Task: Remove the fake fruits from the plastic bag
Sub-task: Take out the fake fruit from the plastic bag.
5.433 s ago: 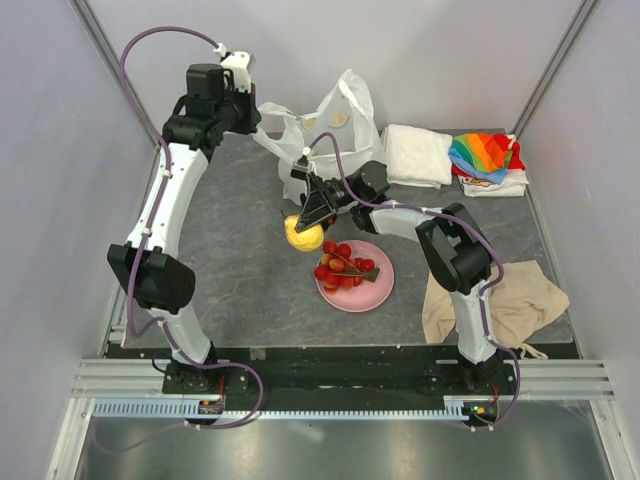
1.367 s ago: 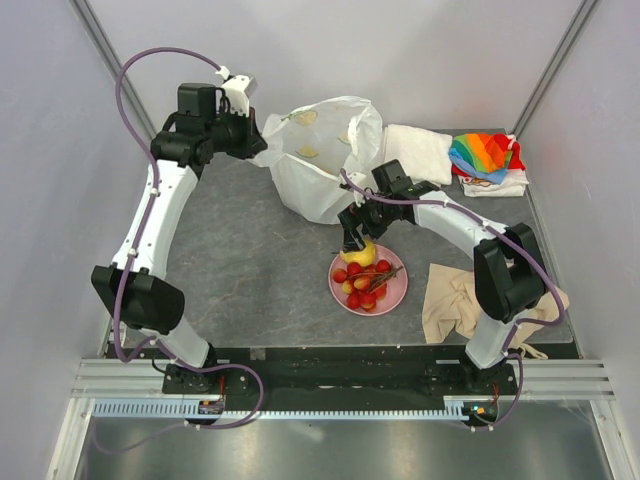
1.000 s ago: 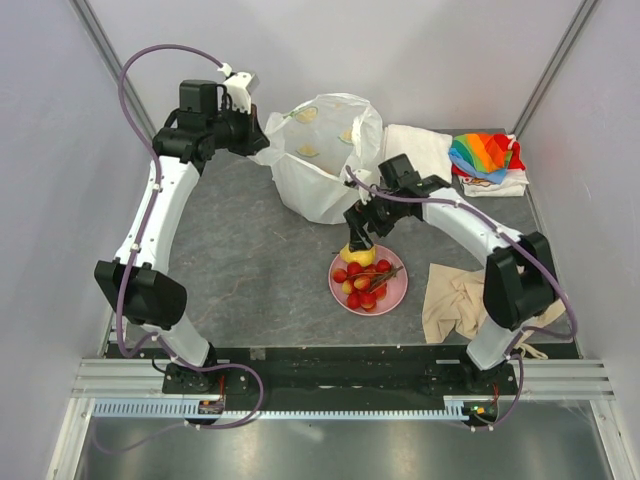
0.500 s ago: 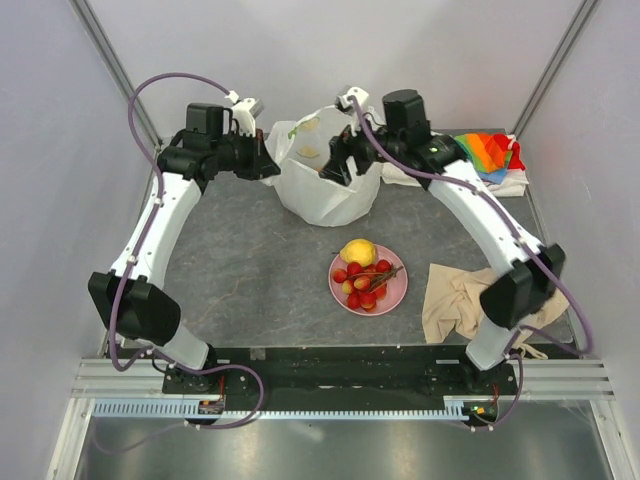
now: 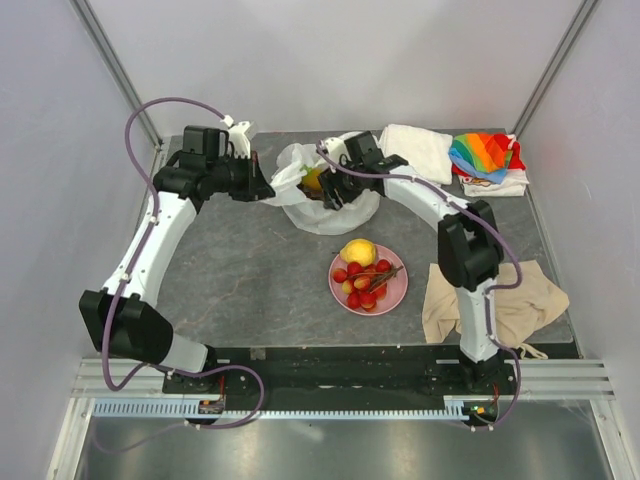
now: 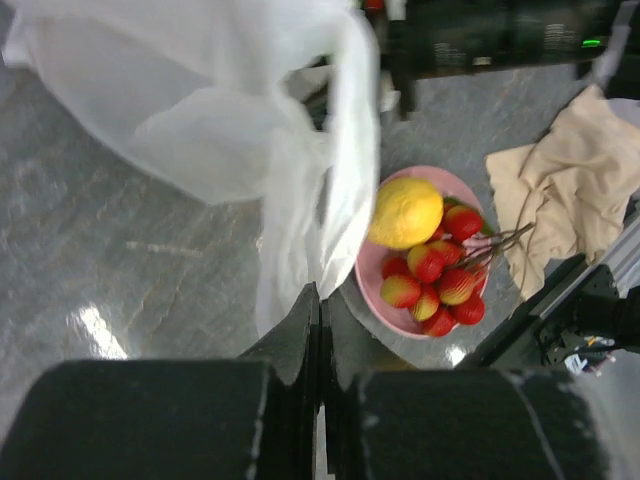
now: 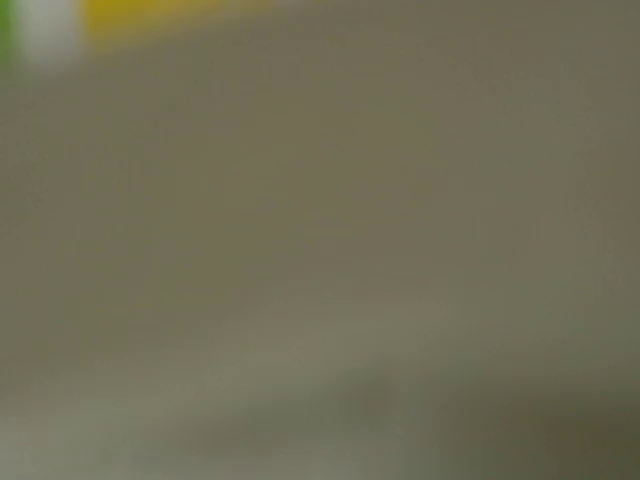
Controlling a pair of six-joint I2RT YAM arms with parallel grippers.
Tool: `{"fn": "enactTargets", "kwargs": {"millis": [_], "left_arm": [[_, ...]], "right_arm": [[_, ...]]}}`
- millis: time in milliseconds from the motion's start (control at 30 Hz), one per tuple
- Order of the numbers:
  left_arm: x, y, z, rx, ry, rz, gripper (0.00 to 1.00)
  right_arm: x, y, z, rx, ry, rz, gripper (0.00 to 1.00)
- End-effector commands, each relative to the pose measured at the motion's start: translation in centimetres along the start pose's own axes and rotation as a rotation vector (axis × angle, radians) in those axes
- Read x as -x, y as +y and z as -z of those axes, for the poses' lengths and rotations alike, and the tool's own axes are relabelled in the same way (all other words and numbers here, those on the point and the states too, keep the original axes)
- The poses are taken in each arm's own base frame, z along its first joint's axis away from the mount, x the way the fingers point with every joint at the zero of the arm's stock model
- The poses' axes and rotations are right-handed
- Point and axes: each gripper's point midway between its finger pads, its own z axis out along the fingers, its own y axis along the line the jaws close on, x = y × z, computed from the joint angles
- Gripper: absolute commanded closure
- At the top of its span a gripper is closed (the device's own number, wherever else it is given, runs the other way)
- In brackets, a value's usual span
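Observation:
The plastic bag (image 5: 345, 212) lies slumped at the back middle of the table with its mouth open upward. My left gripper (image 5: 262, 187) is shut on the bag's left rim, and in the left wrist view the thin white bag (image 6: 200, 110) runs down into the closed left gripper (image 6: 320, 295). My right gripper (image 5: 328, 190) reaches down inside the bag beside something orange-yellow (image 5: 312, 180); its jaws are hidden, and the right wrist view is a blur. A yellow lemon (image 5: 358, 251) (image 6: 405, 212) and a red cherry cluster (image 5: 364, 285) (image 6: 435, 280) lie on the pink plate (image 5: 396, 293) (image 6: 375, 300).
A folded white cloth (image 5: 415, 152) and a rainbow cloth (image 5: 483, 155) lie at the back right. A beige cloth (image 5: 500, 300) (image 6: 565, 190) is crumpled right of the plate, near the right arm's base. Slanted frame posts stand at both back corners.
My right gripper left the lemon on the plate, rose over the bag and dropped into its mouth, its jaws narrowing. The bag has sunk lower. My left gripper kept its hold and came down slightly.

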Motion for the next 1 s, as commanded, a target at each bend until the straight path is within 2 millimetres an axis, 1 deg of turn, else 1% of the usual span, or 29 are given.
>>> {"fn": "enactTargets", "kwargs": {"millis": [0, 33, 67, 100, 133, 200, 233, 267, 333, 367, 400, 433, 467, 533, 567, 667, 700, 733, 767, 800, 867, 933, 967], "left_arm": [[-3.3, 1.4, 0.3, 0.046, 0.066, 0.049, 0.98], [-3.8, 1.3, 0.2, 0.035, 0.078, 0.055, 0.98], [-4.2, 1.3, 0.0, 0.030, 0.089, 0.066, 0.98], [-5.2, 1.5, -0.3, 0.028, 0.111, 0.083, 0.98], [-5.3, 1.6, -0.6, 0.027, 0.112, 0.095, 0.98], [-5.8, 1.7, -1.0, 0.017, 0.122, 0.106, 0.98], [-5.8, 1.9, -1.3, 0.017, 0.128, 0.106, 0.99], [-5.9, 1.9, -1.4, 0.016, 0.133, 0.107, 0.99], [-5.9, 2.2, -1.6, 0.019, 0.142, 0.096, 0.98], [-6.1, 2.4, -1.9, 0.024, 0.151, 0.098, 0.98], [-6.4, 2.7, -2.0, 0.033, 0.160, 0.101, 0.98], [-6.3, 2.9, -2.0, 0.043, 0.158, 0.100, 0.98], [-6.2, 2.8, -1.7, 0.048, 0.150, 0.096, 0.98], [-6.2, 2.9, -1.3, 0.059, 0.140, 0.084, 0.98], [-6.0, 2.9, -1.0, 0.066, 0.131, 0.078, 0.98], [-6.1, 3.1, -0.9, 0.079, 0.126, 0.064, 0.99], [-6.1, 3.1, -0.7, 0.083, 0.123, 0.063, 0.98], [-6.2, 3.2, -0.7, 0.086, 0.125, 0.064, 0.98], [-6.6, 3.3, -0.7, 0.086, 0.132, 0.068, 0.98], [-6.6, 3.3, -0.7, 0.087, 0.128, 0.069, 0.98], [-6.9, 3.3, -0.8, 0.084, 0.134, 0.078, 0.98], [-6.9, 3.3, -1.0, 0.078, 0.134, 0.080, 0.98], [-6.8, 3.3, -1.1, 0.074, 0.134, 0.080, 0.98]], "right_arm": [[0.0, 3.9, 7.2, 0.030, -0.059, 0.119, 0.31], [-0.2, 4.6, 7.8, 0.043, -0.063, 0.128, 0.31], [-1.0, 5.3, 8.1, 0.057, -0.052, 0.134, 0.30], [-0.3, 5.6, 9.0, 0.061, -0.082, 0.143, 0.28], [0.4, 5.6, 9.2, 0.054, -0.106, 0.145, 0.27], [1.8, 5.2, 9.0, 0.034, -0.137, 0.141, 0.26], [2.4, 5.0, 8.6, 0.031, -0.150, 0.138, 0.26], [3.4, 4.6, 7.7, 0.027, -0.160, 0.135, 0.26], [4.4, 3.9, 6.5, 0.010, -0.171, 0.121, 0.26], [5.0, 3.5, 5.3, 0.007, -0.173, 0.123, 0.27], [5.1, 3.1, 4.5, 0.000, -0.172, 0.122, 0.29], [5.5, 2.3, 3.9, -0.030, -0.179, 0.119, 0.29], [5.6, 1.7, 2.8, -0.037, -0.178, 0.109, 0.30], [5.9, 0.5, 1.9, -0.073, -0.177, 0.098, 0.32], [5.9, -0.2, 1.2, -0.087, -0.173, 0.091, 0.34], [5.8, -1.4, 0.0, -0.112, -0.169, 0.084, 0.39], [5.9, -1.5, -0.1, -0.107, -0.173, 0.079, 0.40], [6.5, -1.4, -0.1, -0.102, -0.188, 0.078, 0.41], [6.4, -1.6, -0.2, -0.106, -0.190, 0.073, 0.41], [6.9, -1.6, -0.2, -0.109, -0.206, 0.069, 0.41], [6.8, -1.7, -0.8, -0.108, -0.208, 0.065, 0.42], [6.5, -1.9, -2.1, -0.105, -0.203, 0.072, 0.40], [6.3, -2.2, -2.8, -0.117, -0.196, 0.072, 0.36]]}}
